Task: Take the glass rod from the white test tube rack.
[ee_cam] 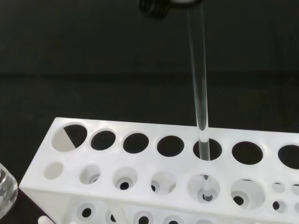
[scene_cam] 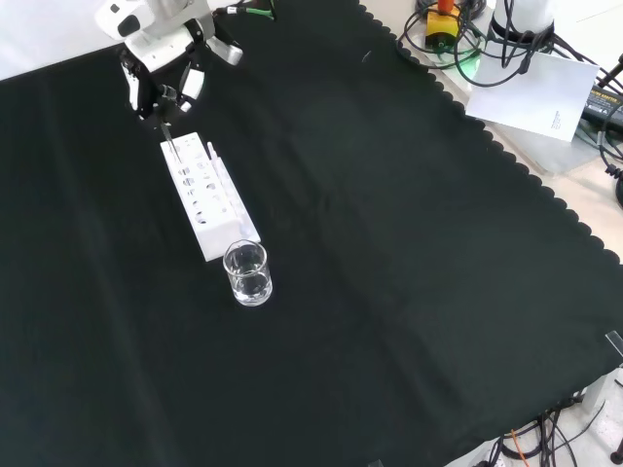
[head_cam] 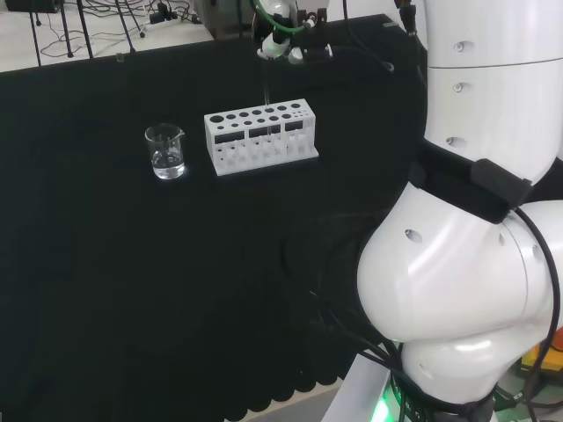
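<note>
Above the white rack [head_cam: 260, 139] with its rows of round holes, the black and white hand [scene_cam: 161, 73] pinched the top of a thin clear glass rod [ee_cam: 199, 93]. Upright, the rod's lower end sat inside one hole. Beside the rack stood a clear beaker [head_cam: 165, 151] on black cloth [scene_cam: 409, 253].

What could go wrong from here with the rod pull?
1. The glass rod still passes through a hole in the white rack; any sideways drift while lifting could lever against the rim and tip the rack.
2. The beaker stands just off the rack's end; a dragged rack could knock it.
</note>
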### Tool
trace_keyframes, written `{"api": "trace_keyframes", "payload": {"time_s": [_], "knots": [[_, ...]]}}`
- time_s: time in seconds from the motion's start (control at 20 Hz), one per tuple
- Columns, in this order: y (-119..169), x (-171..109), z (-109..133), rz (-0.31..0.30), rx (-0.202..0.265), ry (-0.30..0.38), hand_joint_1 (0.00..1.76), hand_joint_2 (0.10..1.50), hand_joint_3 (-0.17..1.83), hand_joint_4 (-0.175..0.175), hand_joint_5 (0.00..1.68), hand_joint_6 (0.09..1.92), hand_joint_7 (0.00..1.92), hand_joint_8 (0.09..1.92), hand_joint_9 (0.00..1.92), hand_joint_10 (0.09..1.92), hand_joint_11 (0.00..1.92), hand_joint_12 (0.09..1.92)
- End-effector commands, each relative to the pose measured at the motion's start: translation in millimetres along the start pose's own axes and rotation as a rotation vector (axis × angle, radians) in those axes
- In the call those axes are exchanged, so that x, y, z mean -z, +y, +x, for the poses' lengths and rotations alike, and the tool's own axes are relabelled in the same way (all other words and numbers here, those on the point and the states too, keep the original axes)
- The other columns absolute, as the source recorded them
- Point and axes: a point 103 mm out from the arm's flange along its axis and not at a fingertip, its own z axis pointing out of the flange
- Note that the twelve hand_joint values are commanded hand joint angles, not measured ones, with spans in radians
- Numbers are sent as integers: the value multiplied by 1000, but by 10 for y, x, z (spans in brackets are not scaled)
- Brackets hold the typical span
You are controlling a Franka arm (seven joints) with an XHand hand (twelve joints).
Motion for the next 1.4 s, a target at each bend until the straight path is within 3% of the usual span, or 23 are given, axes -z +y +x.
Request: {"api": "trace_keyframes", "payload": {"time_s": [0.05,0.6,0.8,0.9,1.05,1.4], "knots": [[-89,289,9,-81,3,46,1285,1068,28,-175,1025,626,1111,1100,1593,776,1354,634],[-533,809,62,-74,-23,33,1285,1086,1,-175,1014,634,1093,1119,1628,715,1346,657],[-649,842,89,-80,-19,28,1285,1087,1,-175,1012,635,1090,1123,1631,711,1346,659],[-687,863,132,-56,-52,12,1284,1088,1,-175,1011,637,1088,1125,1632,710,1346,660],[-761,954,184,-88,-5,37,1284,1089,1,-175,1009,639,1085,1129,1634,708,1347,661],[-842,1145,300,-100,1,10,1283,1091,1,-175,1005,646,1080,1138,1639,706,1351,663]]}}
